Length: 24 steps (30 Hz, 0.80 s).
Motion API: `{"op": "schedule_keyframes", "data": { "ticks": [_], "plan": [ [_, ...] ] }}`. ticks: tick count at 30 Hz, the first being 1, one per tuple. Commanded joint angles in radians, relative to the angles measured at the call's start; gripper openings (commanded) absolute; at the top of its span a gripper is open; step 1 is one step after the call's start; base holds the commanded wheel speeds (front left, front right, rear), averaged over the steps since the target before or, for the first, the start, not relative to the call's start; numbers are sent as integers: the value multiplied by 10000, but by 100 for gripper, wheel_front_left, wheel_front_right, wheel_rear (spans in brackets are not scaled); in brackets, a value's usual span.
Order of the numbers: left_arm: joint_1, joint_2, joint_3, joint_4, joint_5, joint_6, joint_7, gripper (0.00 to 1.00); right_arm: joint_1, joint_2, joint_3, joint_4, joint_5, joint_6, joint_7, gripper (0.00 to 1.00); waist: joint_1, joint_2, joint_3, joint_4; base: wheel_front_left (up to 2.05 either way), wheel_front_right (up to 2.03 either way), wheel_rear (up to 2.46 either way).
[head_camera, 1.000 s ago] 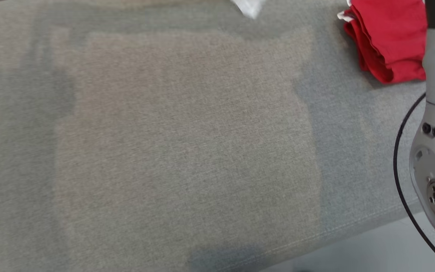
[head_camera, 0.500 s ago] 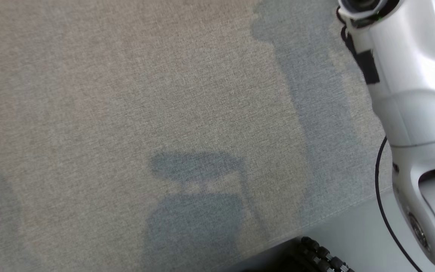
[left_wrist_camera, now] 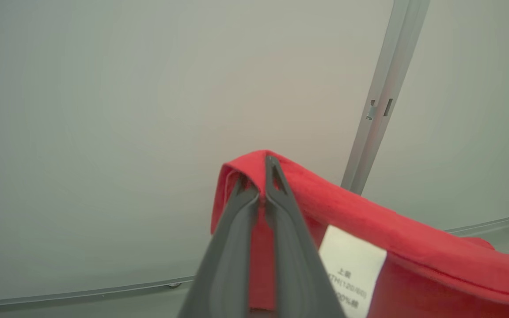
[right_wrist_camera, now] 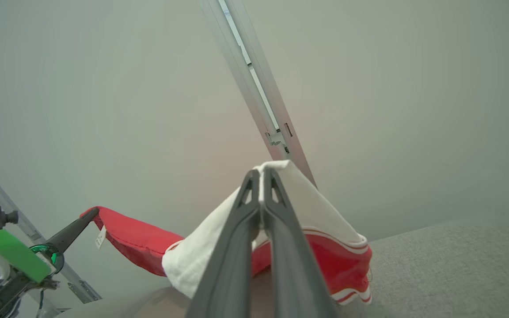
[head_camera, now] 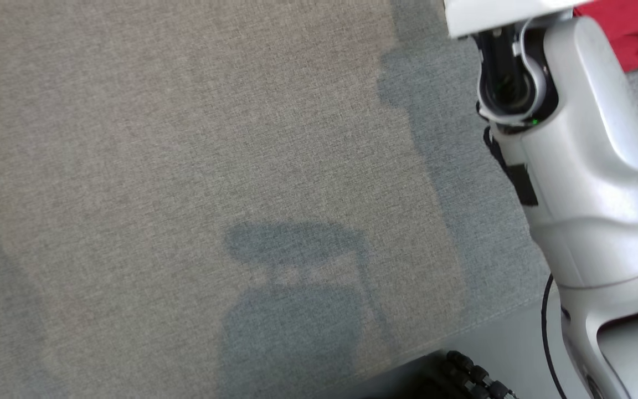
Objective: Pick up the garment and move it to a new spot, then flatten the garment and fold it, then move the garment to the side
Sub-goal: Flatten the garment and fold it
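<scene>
So the left hand point(left_wrist_camera: 259, 174) is clamped tight on a fold of the red garment point(left_wrist_camera: 413, 247), right next to a white tag point(left_wrist_camera: 351, 269). I can make out "(120/60)" on it, rest of the print is blur. The right hand point(right_wrist_camera: 261, 174) is pinched shut on the white trim point(right_wrist_camera: 307, 207). The garment's strung between them up in the air, with a plain pale wall point(right_wrist_camera: 104, 88) behind.
</scene>
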Motion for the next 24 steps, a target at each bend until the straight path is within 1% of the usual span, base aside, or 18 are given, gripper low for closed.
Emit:
{"op": "schedule_keyframes", "data": {
  "ticks": [1,5,7,11,17,22,24],
  "plan": [
    [252,56,31,-77,-125,-40,-74,0,327,-47,30,-164,-85,4,-31,0,-1,0,-284,177,0,0,0],
    [970,180,-19,-364,-628,-73,-195,0,1267,-262,147,-754,-225,4,-31,0,-1,0,-754,338,0,0,0],
    [1841,181,-191,-976,-1187,-78,-313,0,2215,-499,207,-1231,-345,4,-32,0,-1,0,-1217,516,0,0,0],
    [3528,175,-395,-2004,-1854,-81,-485,0,3791,-724,-78,-1891,-564,4,-32,0,-1,0,-1925,859,0,0,0],
    [6689,-195,-324,-3681,-2519,-67,-633,0,6352,-735,-726,-2659,-499,4,-32,0,-1,0,-2949,1351,0,0,0],
    [9120,-621,-65,-5004,-2570,286,-650,0,8055,-667,-1174,-3015,-404,4,-32,0,-1,0,-3531,1564,0,0,0],
    [9943,-856,295,-5578,-2596,470,-654,0,8574,-656,-1314,-3052,-521,4,-32,0,-1,0,-3708,1584,0,0,0]
  ]
}}
